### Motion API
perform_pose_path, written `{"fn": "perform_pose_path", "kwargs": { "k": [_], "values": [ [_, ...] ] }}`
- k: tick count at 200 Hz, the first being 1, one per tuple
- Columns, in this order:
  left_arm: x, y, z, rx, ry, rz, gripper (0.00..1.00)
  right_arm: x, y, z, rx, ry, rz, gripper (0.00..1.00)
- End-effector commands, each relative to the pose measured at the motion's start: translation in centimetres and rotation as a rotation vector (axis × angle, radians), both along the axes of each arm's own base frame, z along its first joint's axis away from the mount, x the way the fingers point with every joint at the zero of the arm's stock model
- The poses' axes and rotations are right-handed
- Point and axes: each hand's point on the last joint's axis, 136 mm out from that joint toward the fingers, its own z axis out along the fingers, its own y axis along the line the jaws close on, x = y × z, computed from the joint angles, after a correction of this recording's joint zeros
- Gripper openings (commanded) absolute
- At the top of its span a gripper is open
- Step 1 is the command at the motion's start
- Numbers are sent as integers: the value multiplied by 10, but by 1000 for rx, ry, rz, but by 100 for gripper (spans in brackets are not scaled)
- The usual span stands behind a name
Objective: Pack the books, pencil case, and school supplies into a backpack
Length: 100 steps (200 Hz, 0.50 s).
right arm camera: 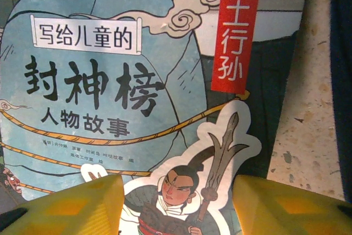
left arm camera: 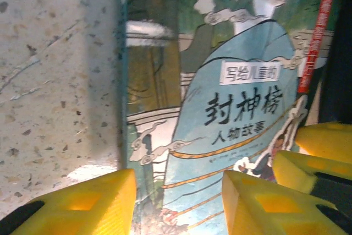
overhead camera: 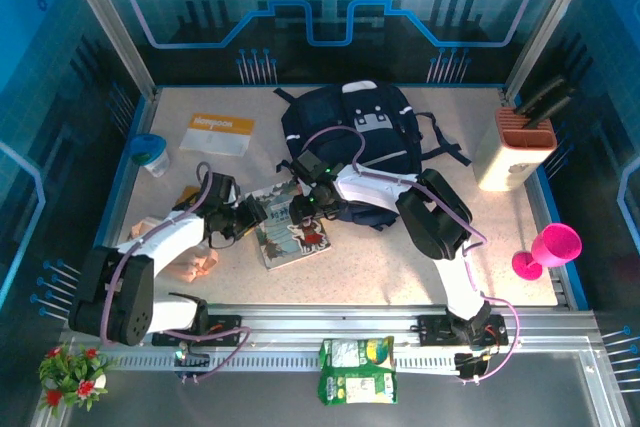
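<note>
A picture book (overhead camera: 292,237) with a blue-grey cover, black Chinese title and a red strip lies flat on the table, just in front of the navy backpack (overhead camera: 352,132). Its cover shows close up in the left wrist view (left arm camera: 231,108) and in the right wrist view (right arm camera: 110,81). My left gripper (overhead camera: 250,215) (left arm camera: 179,202) hovers over the book's left edge, jaws apart, one fingertip over the table. My right gripper (overhead camera: 305,205) (right arm camera: 179,207) stands over the book's right part, jaws apart, nothing pinched. The right gripper's yellow fingers (left arm camera: 322,147) also reach into the left wrist view.
A flat white pouch with a yellow label (overhead camera: 217,133) lies at the back left; whether it is the pencil case I cannot tell. Also around: blue cup (overhead camera: 148,153), knife block (overhead camera: 520,147), pink goblet (overhead camera: 550,247), small orange items (overhead camera: 204,265), green snack bag (overhead camera: 357,369).
</note>
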Motion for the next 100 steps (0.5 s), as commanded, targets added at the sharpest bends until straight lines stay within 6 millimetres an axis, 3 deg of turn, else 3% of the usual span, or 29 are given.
{"fn": "perform_pose_path", "kwargs": {
  "k": [1, 56, 100],
  "values": [
    [-4, 1, -12, 10, 46, -8, 46, -16, -20, -41, -90, 94, -14, 57],
    [0, -10, -19, -52, 60, -25, 45, -17, -22, -43, -82, 100, -21, 57],
    [4, -33, 7, -170, -33, -134, 39, -17, -23, -43, -77, 102, -22, 57]
  ]
}}
